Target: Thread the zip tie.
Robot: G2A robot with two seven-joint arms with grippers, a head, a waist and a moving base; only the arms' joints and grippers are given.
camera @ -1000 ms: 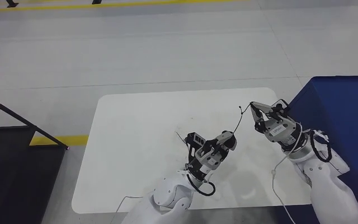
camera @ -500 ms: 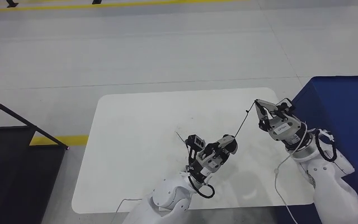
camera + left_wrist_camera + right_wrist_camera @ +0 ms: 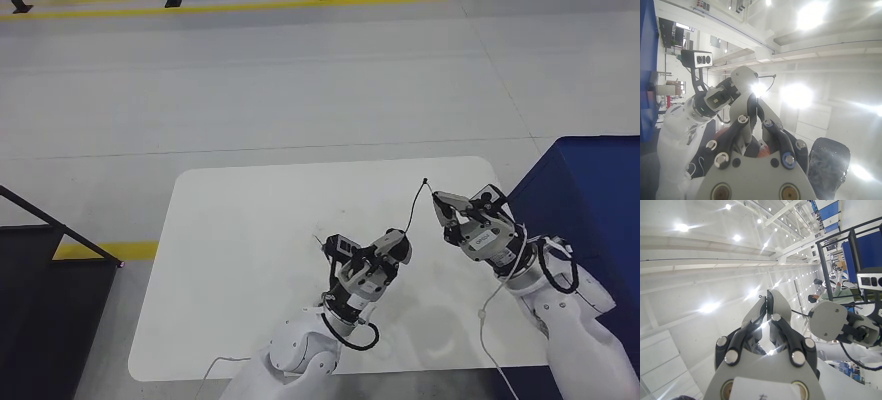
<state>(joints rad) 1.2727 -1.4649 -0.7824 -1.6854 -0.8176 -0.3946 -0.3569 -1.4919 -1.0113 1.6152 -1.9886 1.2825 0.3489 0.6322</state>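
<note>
Thin black zip tie (image 3: 413, 206), bowed in an arc in the air, one end pinched by the left gripper (image 3: 400, 238), its small head end by the right gripper (image 3: 438, 198).

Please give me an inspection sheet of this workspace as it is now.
Surface: white table, rounded corners.
Job's things: black tie, curved, held in the air between both tools.
Clutter: small thin stick-like piece on the table, just left of the left tool.
Tools: left tool shut on tie; right tool shut on tie.
Cables: white cable hangs from the right arm.
Surroundings: blue panel at the table's right; black frame at its left; yellow floor line.
</note>
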